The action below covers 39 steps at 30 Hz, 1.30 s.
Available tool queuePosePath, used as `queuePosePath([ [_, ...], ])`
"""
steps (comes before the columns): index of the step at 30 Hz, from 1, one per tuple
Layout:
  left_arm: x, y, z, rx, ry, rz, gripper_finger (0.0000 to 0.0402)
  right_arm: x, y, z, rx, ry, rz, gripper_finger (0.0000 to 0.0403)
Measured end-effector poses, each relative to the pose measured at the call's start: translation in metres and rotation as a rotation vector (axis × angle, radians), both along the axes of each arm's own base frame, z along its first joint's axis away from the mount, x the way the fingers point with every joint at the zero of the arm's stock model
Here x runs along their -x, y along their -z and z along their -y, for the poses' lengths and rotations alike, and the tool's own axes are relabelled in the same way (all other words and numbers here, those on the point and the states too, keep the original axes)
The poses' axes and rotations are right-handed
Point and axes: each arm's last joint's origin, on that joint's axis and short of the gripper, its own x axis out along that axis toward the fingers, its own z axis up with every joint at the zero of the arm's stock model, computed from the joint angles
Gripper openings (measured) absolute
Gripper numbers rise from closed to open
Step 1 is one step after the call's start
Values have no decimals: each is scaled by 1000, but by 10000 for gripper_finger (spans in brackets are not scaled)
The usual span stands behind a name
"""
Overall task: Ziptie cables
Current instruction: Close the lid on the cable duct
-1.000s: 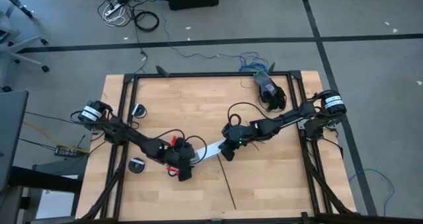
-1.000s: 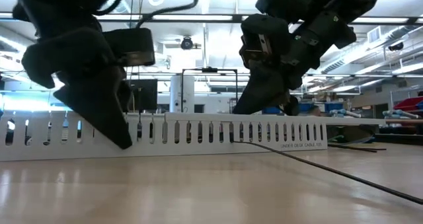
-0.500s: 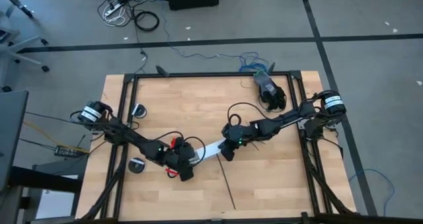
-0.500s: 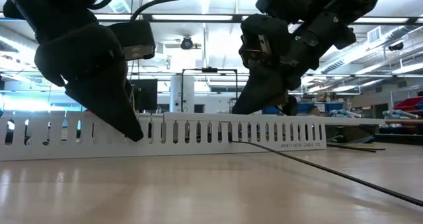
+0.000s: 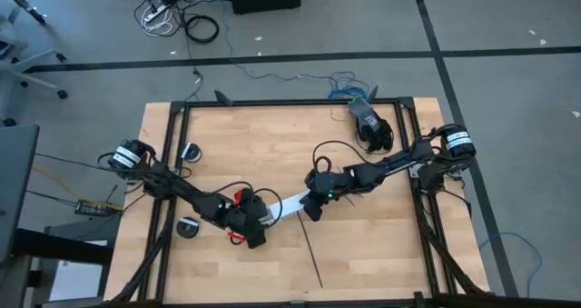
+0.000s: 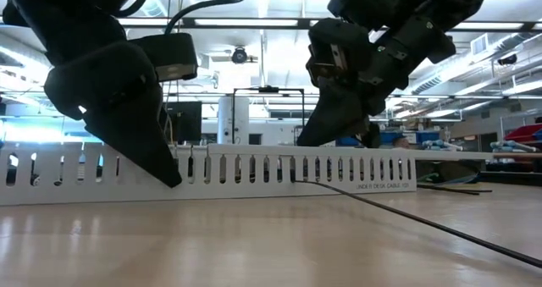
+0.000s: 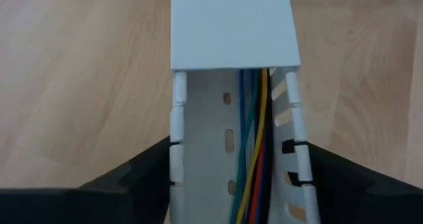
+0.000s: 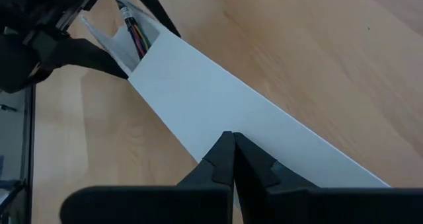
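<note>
A long white slotted channel (image 5: 286,205) lies on the wooden table between my two grippers. A flat white cover (image 7: 230,26) closes its middle stretch. The coloured cables (image 7: 254,151) run inside the uncovered end, also visible in the right wrist view (image 8: 135,36). My left gripper (image 7: 234,161) straddles that uncovered end. My right gripper (image 8: 229,141) is shut, its tips on the cover farther along. The ziptie (image 5: 311,253), a thin black strip, lies flat on the table, running from the channel toward the near edge. My left gripper has one finger (image 7: 149,168) against each slotted side wall (image 7: 175,158) of the channel's uncovered end. It comes slanting down from the table's left, fingers in line with the channel, which rests on the table. My right gripper presses its shut fingertips (image 8: 225,154) down on the cover's top (image 8: 218,121), slanting from the right.
A black bundle (image 5: 368,126) sits at the table's far right corner. Two small round rolls (image 5: 191,151) (image 5: 186,228) lie at the left side. A red piece (image 5: 241,196) shows beside my left gripper. Black frame rails (image 5: 272,104) border the table.
My left gripper has tipped a little, and its fingertip has slid slightly along the channel toward my right gripper. The channel and the ziptie have shifted slightly to the left.
</note>
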Motion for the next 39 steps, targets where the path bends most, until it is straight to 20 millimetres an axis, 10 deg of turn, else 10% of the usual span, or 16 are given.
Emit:
queuePosePath([
  [39, -3, -1, -3, -14, -20, 30, 239, -43, 14, -22, -12, -139, 13, 0],
])
